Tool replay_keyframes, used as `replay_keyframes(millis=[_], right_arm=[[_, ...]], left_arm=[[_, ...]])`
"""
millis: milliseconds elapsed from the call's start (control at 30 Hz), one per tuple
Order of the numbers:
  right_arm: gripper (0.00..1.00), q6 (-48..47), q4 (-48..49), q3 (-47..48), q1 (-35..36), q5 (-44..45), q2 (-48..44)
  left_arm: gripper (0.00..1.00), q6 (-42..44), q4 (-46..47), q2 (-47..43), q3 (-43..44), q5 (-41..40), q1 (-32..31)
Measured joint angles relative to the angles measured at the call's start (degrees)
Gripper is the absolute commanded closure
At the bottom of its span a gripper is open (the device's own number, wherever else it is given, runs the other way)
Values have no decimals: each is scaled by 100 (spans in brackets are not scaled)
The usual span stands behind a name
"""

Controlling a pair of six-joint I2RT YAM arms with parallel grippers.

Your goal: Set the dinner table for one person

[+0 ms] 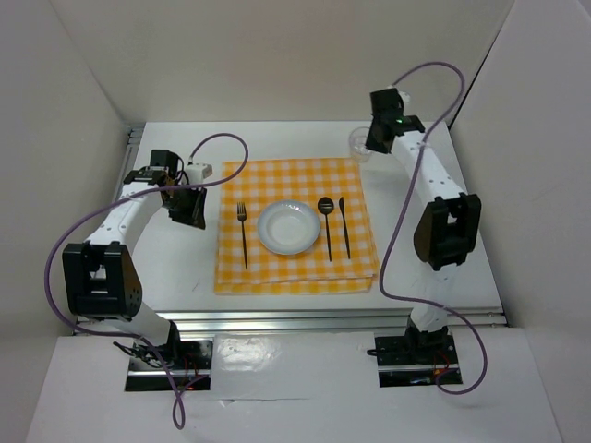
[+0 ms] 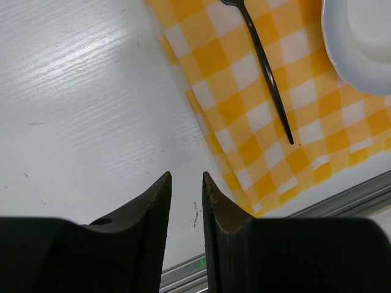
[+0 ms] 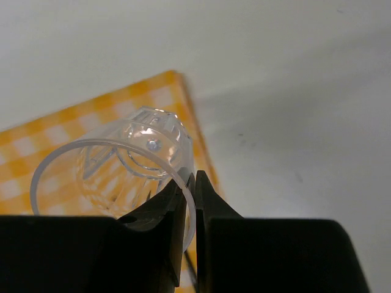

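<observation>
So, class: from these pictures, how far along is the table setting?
Done: yellow-and-white checked cloth, round white plate, black fork left of it, black spoon and black knife right. In hand: right fingers pinch the clear plastic cup by its rim, beside the cloth's far right corner. Remaining: placing that cup.

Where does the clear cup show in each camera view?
Top external: the clear cup is held up at the far right, just off the cloth's far right corner.
Left wrist: not in it.
Right wrist: left of centre, its rim between the fingers of the right tool.
Shared landmark: the yellow-checked cloth, seen in all three.
</observation>
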Motion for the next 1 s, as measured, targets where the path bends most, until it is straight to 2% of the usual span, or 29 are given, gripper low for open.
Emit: replay_keyframes(millis=[100, 233, 367, 500, 600, 633, 667, 767, 1000], right_arm=[[100, -31, -114, 898, 568, -17, 496], [100, -68, -260, 1847, 868, -48, 1519], [100, -72, -540, 1832, 890, -151, 2229], [99, -24, -546, 1725, 866, -243, 2291], [80, -22, -560, 1722, 868, -323, 2304], [57, -4, -575, 1725, 868, -363, 2304], [47, 31, -599, 1731, 870, -393, 2304], [30, 28, -715, 1735, 885, -468, 2302], [18, 24, -741, 1790, 822, -382, 1862]], left_arm=[[66, -2, 0, 74, 4, 0, 0], [66, 0, -7, 267, 26, -2, 0], [66, -2, 0, 302, 26, -4, 0], [66, -2, 9, 302, 24, -46, 0], [66, 2, 44, 302, 20, -46, 0], [66, 2, 48, 302, 20, -46, 0], [66, 2, 50, 299, 20, -46, 0], [66, 2, 48, 295, 17, -46, 0], [66, 20, 37, 22, -57, -35, 50]])
